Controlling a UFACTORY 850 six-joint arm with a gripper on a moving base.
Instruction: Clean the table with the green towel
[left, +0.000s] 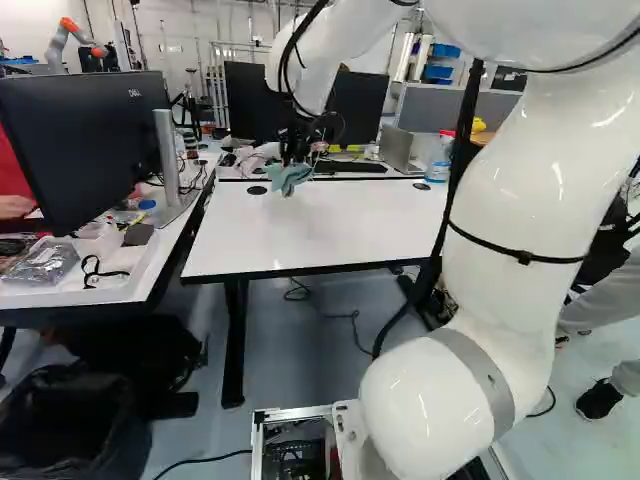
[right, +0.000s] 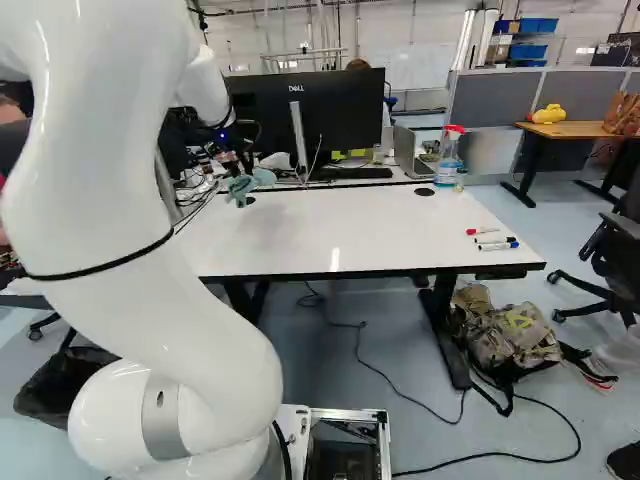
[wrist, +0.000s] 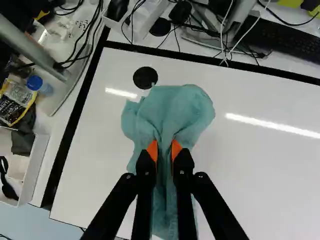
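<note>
The green towel (left: 288, 177) hangs from my gripper (left: 292, 150) over the far left part of the white table (left: 310, 235) in the left base view. Seen from the wrist, the towel (wrist: 172, 110) is bunched between both orange pads of the gripper (wrist: 164, 150), which is shut on it; its folds spread ahead of and below the fingers. In the right base view the towel (right: 240, 188) shows near the table's far left corner. Whether its lower end touches the tabletop I cannot tell.
A spray bottle (right: 449, 155) and several markers (right: 494, 240) are on the table's right part. Another desk with a monitor (left: 85, 140) adjoins at the left. Monitors, a keyboard (left: 350, 167) and a laptop (left: 398, 148) stand behind. Another robot (left: 72, 42) is far back left.
</note>
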